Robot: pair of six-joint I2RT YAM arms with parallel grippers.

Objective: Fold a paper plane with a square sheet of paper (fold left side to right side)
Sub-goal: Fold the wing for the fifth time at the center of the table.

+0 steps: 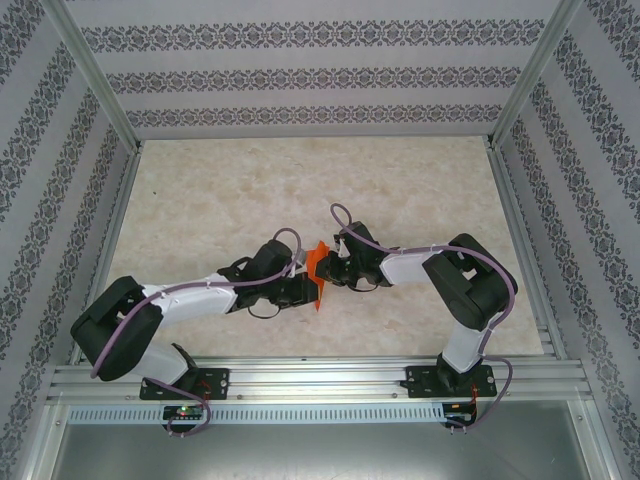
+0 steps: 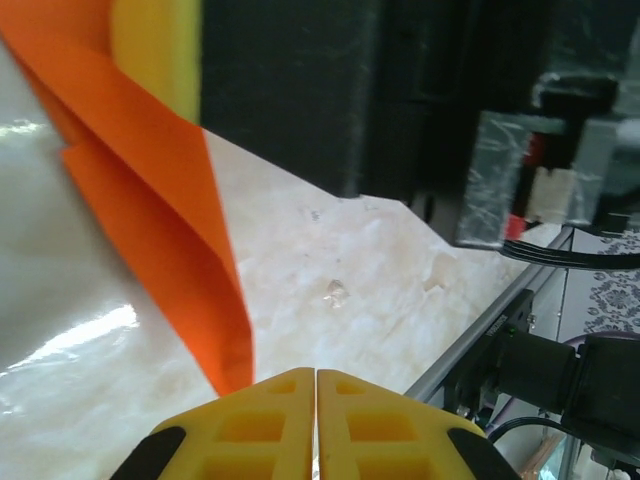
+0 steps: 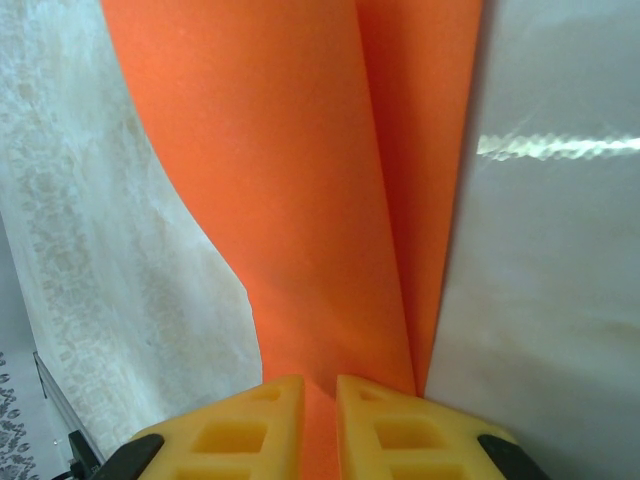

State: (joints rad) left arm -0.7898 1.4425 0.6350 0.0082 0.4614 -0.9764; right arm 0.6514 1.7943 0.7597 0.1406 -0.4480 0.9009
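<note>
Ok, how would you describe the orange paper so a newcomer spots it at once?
Start at the pale marbled tabletop, towards its front edge. The folded sheet of thin orange paper stands between the left gripper and the right gripper, which pinches it. Nothing else is orange.

From above, the sheet of paper (image 1: 317,262) is too small for us to read its folds, and the two wrists at its 3 and 9 o'clock cover much of it and both sets of jaws.

In the left wrist view the sheet runs off the picture at 11 o'clock. Its point ends at the left gripper (image 2: 317,425), and we cannot tell whether the two touch. A yellow pad (image 2: 155,50) at 11 o'clock is cut by the top edge. It may belong to the right arm, as may the blurred dark housing (image 2: 300,90).

In the right wrist view the sheet leaves the frame at 12 o'clock, and its near edge is hidden inside the right gripper (image 3: 320,425).
</note>
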